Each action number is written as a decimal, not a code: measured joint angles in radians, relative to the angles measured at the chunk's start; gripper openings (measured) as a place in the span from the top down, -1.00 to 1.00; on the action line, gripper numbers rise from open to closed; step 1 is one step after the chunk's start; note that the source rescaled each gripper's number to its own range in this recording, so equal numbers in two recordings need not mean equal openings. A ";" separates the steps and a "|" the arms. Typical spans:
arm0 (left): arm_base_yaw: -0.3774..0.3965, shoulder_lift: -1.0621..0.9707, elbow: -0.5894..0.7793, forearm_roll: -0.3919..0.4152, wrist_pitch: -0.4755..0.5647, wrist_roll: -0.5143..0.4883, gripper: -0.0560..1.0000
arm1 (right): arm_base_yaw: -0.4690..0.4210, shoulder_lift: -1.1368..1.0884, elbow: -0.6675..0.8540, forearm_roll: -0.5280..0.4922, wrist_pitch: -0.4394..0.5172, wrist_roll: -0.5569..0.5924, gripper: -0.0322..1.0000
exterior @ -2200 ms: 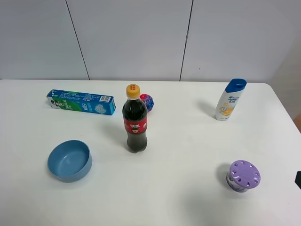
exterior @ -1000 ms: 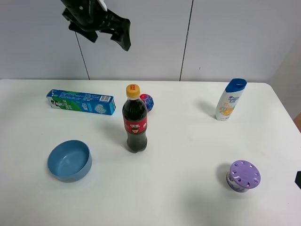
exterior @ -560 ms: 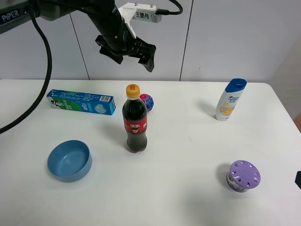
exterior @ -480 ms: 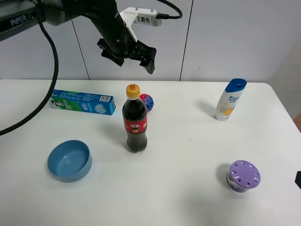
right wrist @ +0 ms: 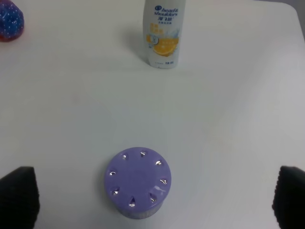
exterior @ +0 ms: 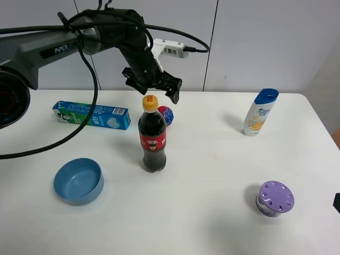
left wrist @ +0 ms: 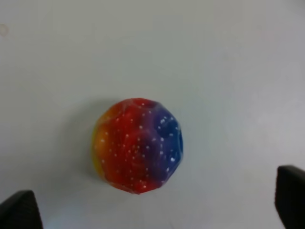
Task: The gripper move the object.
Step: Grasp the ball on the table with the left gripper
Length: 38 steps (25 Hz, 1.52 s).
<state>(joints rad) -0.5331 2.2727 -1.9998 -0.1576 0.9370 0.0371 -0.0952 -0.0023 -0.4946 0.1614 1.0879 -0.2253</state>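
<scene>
The small rainbow ball [exterior: 167, 114] lies on the white table just behind the cola bottle [exterior: 152, 137], which hides part of it. My left gripper [exterior: 154, 86], black with a white block and cables, hovers open above and slightly behind the ball. In the left wrist view the ball [left wrist: 137, 145] sits between and ahead of the two black fingertips [left wrist: 19, 210], untouched; the left gripper [left wrist: 155, 210] is empty. My right gripper [right wrist: 152, 198] is open and empty off to the side of the purple-lidded jar [right wrist: 138, 181]. The ball also shows at the edge of the right wrist view [right wrist: 9, 21].
A toothpaste box [exterior: 91, 115] lies at the back left and a blue bowl [exterior: 78, 180] at the front left. A shampoo bottle [exterior: 260, 112] stands at the back right. The purple-lidded jar [exterior: 275, 198] stands at the front right. A grey wall rises behind the table.
My left arm has come in from the upper left and moved right and down, until its open gripper is just above the ball. The objects have not moved.
</scene>
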 joint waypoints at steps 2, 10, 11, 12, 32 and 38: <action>-0.006 0.021 0.000 -0.001 -0.020 0.000 -1.00 | 0.000 0.000 0.000 0.000 0.000 0.000 -1.00; -0.009 0.078 -0.001 0.013 -0.052 0.009 -1.00 | 0.000 0.000 0.000 0.000 0.000 0.000 -1.00; -0.009 0.083 -0.001 0.026 -0.060 0.015 -1.00 | 0.000 0.000 0.000 0.000 0.000 0.000 -1.00; -0.009 0.085 -0.001 0.034 -0.071 0.020 -1.00 | 0.000 0.000 0.000 0.000 0.000 0.000 -1.00; -0.009 0.180 -0.002 0.071 -0.155 0.085 -1.00 | 0.000 0.000 0.000 0.000 0.000 0.000 -1.00; -0.009 0.208 -0.002 0.066 -0.157 0.087 -1.00 | 0.000 0.000 0.000 0.000 0.000 0.000 -1.00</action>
<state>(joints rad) -0.5420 2.4809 -2.0017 -0.0913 0.7795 0.1240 -0.0952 -0.0023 -0.4946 0.1614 1.0879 -0.2253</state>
